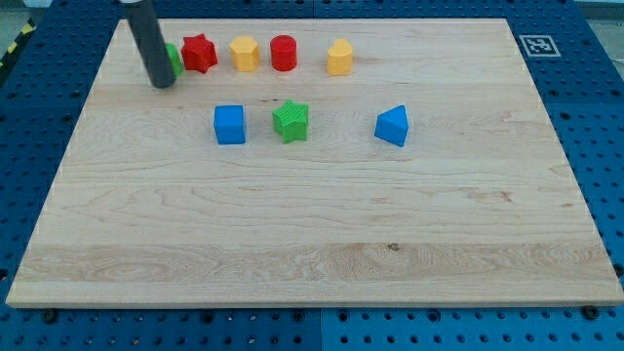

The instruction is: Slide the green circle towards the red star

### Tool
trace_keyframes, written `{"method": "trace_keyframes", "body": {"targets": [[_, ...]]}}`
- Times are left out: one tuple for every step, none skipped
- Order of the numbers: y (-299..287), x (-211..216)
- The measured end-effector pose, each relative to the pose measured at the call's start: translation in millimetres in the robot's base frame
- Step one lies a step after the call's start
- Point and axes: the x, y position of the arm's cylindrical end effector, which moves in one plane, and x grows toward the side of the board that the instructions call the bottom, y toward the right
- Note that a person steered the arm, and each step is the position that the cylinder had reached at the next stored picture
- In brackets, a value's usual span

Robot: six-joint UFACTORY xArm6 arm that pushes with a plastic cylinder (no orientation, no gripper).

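Tip: my tip (161,84) touches the green circle block (173,58) (mostly hidden), left of the red star block (200,53).
Tool: a bare rod, holding nothing.
Edge: the wooden counter (312,244) top edge lies near.

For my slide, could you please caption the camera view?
My tip hides most of the green circle, which sits beside the red star.
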Motion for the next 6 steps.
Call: {"method": "trace_keyframes", "body": {"targets": [[-22,-4],[-23,-4],[-10,-4],[12,-4],[16,-4],[16,-4]]}}
